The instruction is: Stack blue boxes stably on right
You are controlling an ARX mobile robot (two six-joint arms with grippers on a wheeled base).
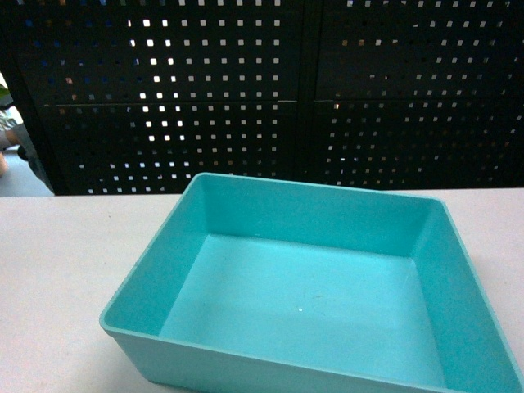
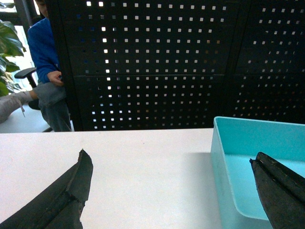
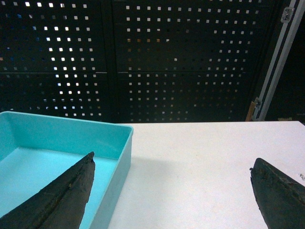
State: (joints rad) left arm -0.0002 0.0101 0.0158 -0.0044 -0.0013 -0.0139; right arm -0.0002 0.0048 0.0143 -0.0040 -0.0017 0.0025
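Note:
One blue box, a shallow turquoise tub with nothing in it, sits upright on the white table, right of the middle in the head view. Neither gripper shows in that view. In the left wrist view my left gripper stands open, held level in front of the blue box, well above the table. In the right wrist view my right gripper is open, also held level in front of the blue box, well above the table. Both hold nothing.
A black perforated panel stands along the table's far edge. Behind it at the left are a person in blue and a plant. A metal frame post rises at the far right.

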